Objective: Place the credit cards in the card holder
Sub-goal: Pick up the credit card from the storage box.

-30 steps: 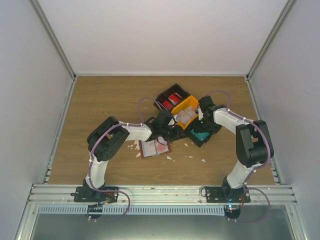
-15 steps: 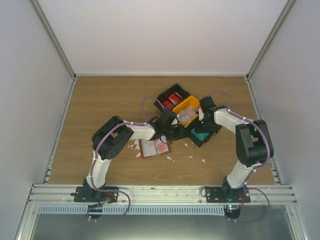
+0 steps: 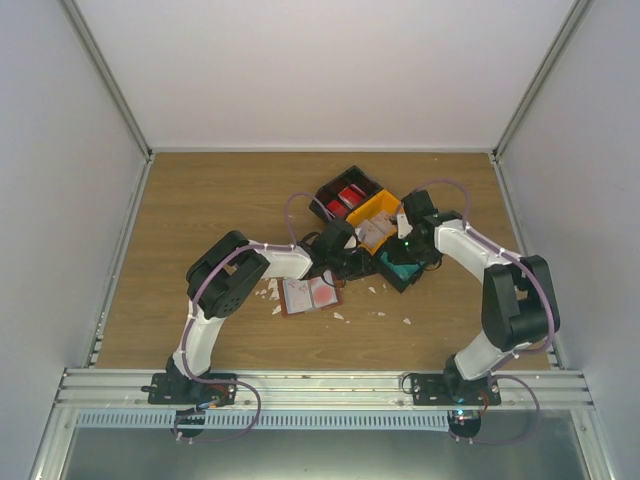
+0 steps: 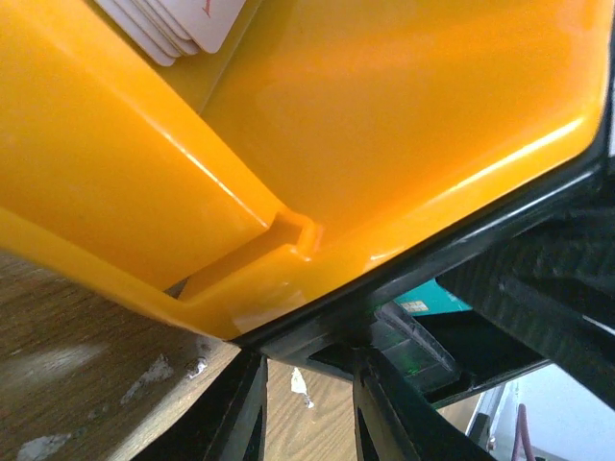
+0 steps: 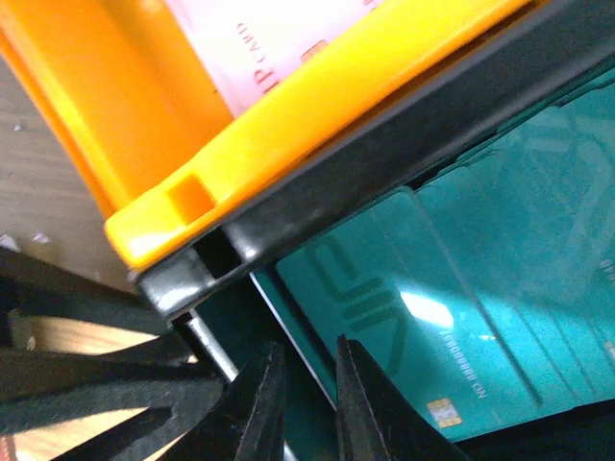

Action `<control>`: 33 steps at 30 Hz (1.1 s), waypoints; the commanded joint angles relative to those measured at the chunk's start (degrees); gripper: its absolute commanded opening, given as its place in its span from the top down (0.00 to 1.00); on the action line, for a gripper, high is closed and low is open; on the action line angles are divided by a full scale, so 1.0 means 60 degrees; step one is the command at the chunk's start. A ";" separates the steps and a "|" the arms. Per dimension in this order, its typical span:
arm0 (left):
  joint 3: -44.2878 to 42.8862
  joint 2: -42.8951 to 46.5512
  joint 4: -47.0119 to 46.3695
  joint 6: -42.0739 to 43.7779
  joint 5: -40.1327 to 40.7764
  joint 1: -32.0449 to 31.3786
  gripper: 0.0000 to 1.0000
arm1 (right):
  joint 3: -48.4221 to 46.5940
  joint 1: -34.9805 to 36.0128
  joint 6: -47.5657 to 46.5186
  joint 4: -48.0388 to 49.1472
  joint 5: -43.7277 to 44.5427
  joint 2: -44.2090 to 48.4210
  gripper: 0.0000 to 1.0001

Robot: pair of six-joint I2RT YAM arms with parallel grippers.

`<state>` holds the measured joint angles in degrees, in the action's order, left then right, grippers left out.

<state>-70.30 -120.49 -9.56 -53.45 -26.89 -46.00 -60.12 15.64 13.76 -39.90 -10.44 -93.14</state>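
Lower right: teal cards (image 5: pixel 432 317) lying overlapped, glossy, chip showing. Bottom centre: right gripper (image 5: pixel 309 370) straddling card edge, narrow; left gripper (image 4: pixel 307 384) narrow; grip unclear both.

Wooden table (image 3: pixel 200 200), white walls (image 3: pixel 320 70), metal rail (image 3: pixel 300 385)

Credit cards (image 3: pixel 372 232) binned by colour; card holder (image 3: pixel 310 294) open.
Red (image 3: pixel 347 197), whitish and teal (image 5: pixel 452 317) stacks are kept in separate tray (image 5: pixel 317 96) compartments; the holder is laid flat nearby.
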 commanded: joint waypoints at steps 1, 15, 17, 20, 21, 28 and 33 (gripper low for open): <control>-0.0119 -0.0253 -0.0071 0.0103 0.0557 -0.0053 0.73 | 0.0386 0.0169 0.0084 -0.0508 -0.0787 0.0268 0.83; -0.0088 -0.0077 0.0066 0.0228 0.0661 -0.0053 0.73 | 0.0438 0.0267 0.0087 -0.0678 -0.1241 0.0552 0.68; -0.0089 -0.0054 0.0095 0.0261 0.0680 -0.0053 0.73 | 0.0350 0.0274 0.0129 -0.0650 -0.1240 0.0567 0.66; -0.0062 0.0003 0.0129 0.0288 0.0698 -0.0042 0.73 | 0.0234 0.0267 0.0188 -0.0622 -0.1149 0.0631 0.63; -0.0055 0.0022 0.0129 0.0283 0.0715 -0.0039 0.73 | 0.0192 0.0269 0.0227 -0.0624 -0.1084 0.0660 0.60; 0.0056 0.0183 0.0163 0.0330 0.0821 -0.0025 0.73 | 0.0081 0.0276 0.0497 -0.0403 -0.0197 0.0855 0.52; 0.0282 0.0407 0.0148 0.0312 0.1021 0.0030 0.73 | 0.0229 0.0460 -0.0060 -0.0394 -0.0315 0.0387 0.51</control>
<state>-70.26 -120.18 -9.61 -52.93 -24.86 -46.00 -58.46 16.88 15.62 -42.44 -13.50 -89.32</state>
